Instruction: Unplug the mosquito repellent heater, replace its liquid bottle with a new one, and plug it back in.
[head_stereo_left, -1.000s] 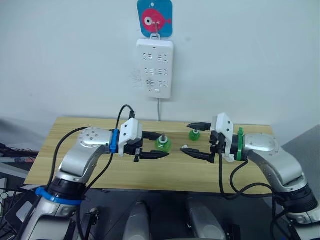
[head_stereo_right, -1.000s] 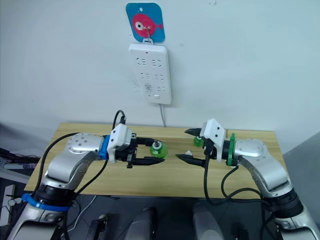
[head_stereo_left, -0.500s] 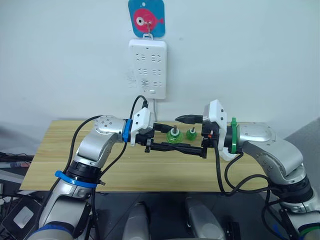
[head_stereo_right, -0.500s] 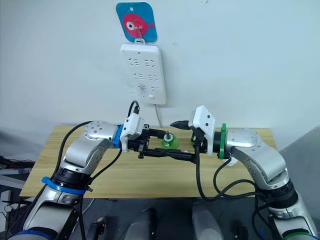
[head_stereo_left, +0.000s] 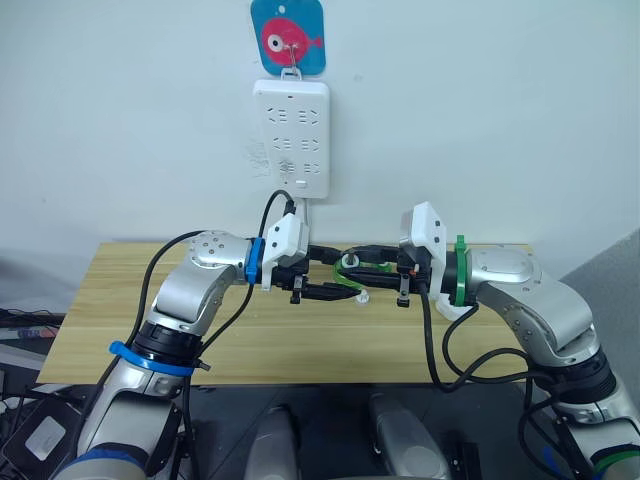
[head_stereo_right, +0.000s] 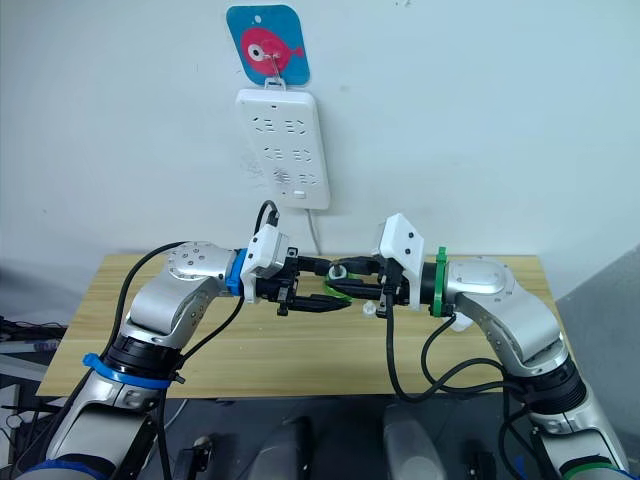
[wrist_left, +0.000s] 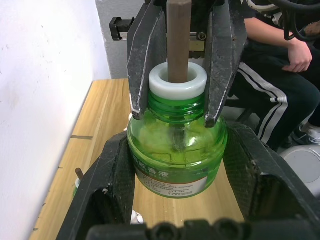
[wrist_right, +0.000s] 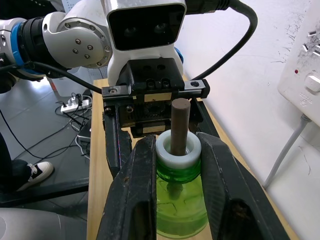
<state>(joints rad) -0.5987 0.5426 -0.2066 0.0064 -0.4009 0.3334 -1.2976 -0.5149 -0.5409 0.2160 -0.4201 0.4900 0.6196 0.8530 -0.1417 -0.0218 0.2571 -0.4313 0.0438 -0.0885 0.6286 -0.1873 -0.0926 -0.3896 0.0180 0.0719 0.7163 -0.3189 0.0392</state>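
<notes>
Bottle: a translucent green liquid bottle (wrist_left: 175, 150) with a white collar and a brown wick rod sticking out of its neck, held in the air above the wooden desk (head_stereo_left: 120, 330), between the two arms.
Left end effector (head_stereo_left: 340, 280): its black fingers (wrist_left: 112, 185) flank the wide green body on both sides; the left wrist view shows them touching it, pinching the body.
Right end effector (head_stereo_left: 365, 275): it meets the bottle from the opposite side, and its fingers (wrist_right: 135, 195) press against the white collar and shoulder, one on each side of the neck.
Relative place: the bottle stands upright between the two end effectors, base down, neck up.
Axis: the long axis is roughly upright, wick pointing up.
Wall: a white power strip (head_stereo_left: 291, 137) hangs under a blue fish hook plate (head_stereo_left: 289, 36), above and behind the bottle, well apart from it.
Background: a seated person's dark trousers with white stripes (wrist_left: 272, 85) appear beyond the desk in the left wrist view.
</notes>
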